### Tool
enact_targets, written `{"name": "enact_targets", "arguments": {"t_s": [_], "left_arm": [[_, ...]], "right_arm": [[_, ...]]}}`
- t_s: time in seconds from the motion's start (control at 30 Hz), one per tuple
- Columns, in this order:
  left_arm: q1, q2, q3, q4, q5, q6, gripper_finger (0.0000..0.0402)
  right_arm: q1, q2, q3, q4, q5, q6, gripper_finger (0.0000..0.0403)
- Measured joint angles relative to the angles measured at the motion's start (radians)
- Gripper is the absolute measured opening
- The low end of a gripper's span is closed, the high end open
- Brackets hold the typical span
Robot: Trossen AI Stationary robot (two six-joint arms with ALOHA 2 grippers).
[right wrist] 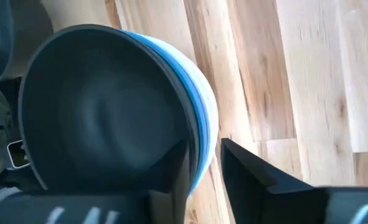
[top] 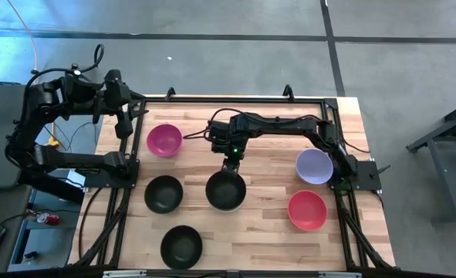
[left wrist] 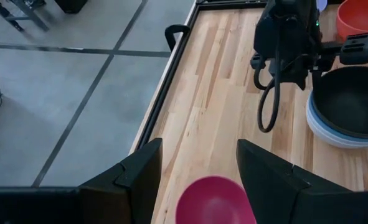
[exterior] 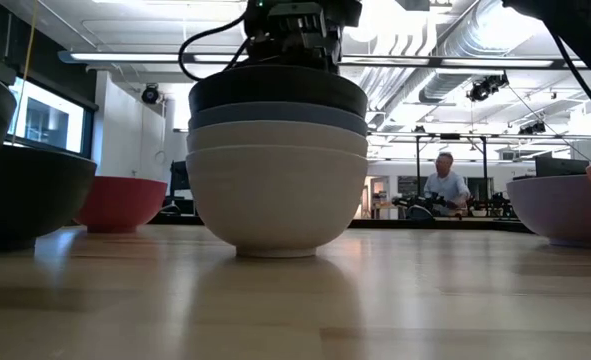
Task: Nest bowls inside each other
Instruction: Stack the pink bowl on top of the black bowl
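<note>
Stack of nested bowls [top: 226, 191] at mid-surface, seen from above: black bowl [exterior: 278, 88] on top, blue bowl [exterior: 278, 117] under it, two white bowls [exterior: 276, 190] at the bottom, per low view. Right tool [top: 231, 164] sits at the far rim of the stack. In right wrist view its fingers [right wrist: 264, 180] straddle the rim of the black bowl, one inside, one outside, w/ a gap showing beside the blue rim; jaws look parted, grip released, though contact w/ the rim cannot be ruled out.

Loose bowls on the wooden surface [top: 266, 232]:
- magenta bowl [top: 164, 140], far left, also visible just beyond the left tool in left wrist view.
- black bowl no. 2 [top: 163, 193], just left of the stack, apart from it.
- black bowl no. 3 [top: 181, 246], near edge, left of centre.
- lavender bowl [top: 315, 166], right side, near the right arm's base.
- red bowl [top: 307, 210], right side, nearer than the lavender one.
All loose bowls stand upright, mouths up, none touching another.

Left tool [top: 124, 127] waits off the left edge of the surface, near the magenta bowl, fingers [left wrist: 134, 180] half open, holding nothing.

Background, low view: a person [exterior: 443, 185] seated at a distant bench in the room beyond the surface.
</note>
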Motion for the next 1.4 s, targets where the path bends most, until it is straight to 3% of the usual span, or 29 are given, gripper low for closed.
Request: {"name": "enact_targets", "arguments": {"t_s": [0.27,0.53,0.63,0.87,1.13,1.23,1.4], "left_arm": [[0.0,-0.009,-0.032,-0.005,-0.002,0.001,0.0195],[0.022,-0.051,-0.286,0.04,-0.183,0.061,0.0195],[0.069,-0.049,-0.375,0.108,-0.195,0.093,0.0195],[0.222,0.01,-0.512,0.246,-0.142,0.153,0.0195],[0.436,0.168,-0.596,0.265,-0.057,0.202,0.0194],[0.474,0.223,-0.597,0.264,0.008,0.195,0.0188],[0.479,0.282,-0.596,0.277,0.022,0.167,0.0173]], "right_arm": [[-0.05,-0.028,0.0,-0.103,-0.026,-0.091,0.0119],[-0.14,-0.158,0.001,-0.004,0.017,-0.185,0.0119],[-0.171,-0.214,0.001,0.062,0.018,-0.238,0.0119],[-0.238,-0.335,0.002,0.135,0.018,-0.336,0.0119],[-0.322,-0.439,0.002,0.106,0.016,-0.429,0.0119],[-0.354,-0.463,0.002,0.099,0.038,-0.462,0.0119],[-0.401,-0.481,0.002,0.098,0.052,-0.478,0.0119]]}}
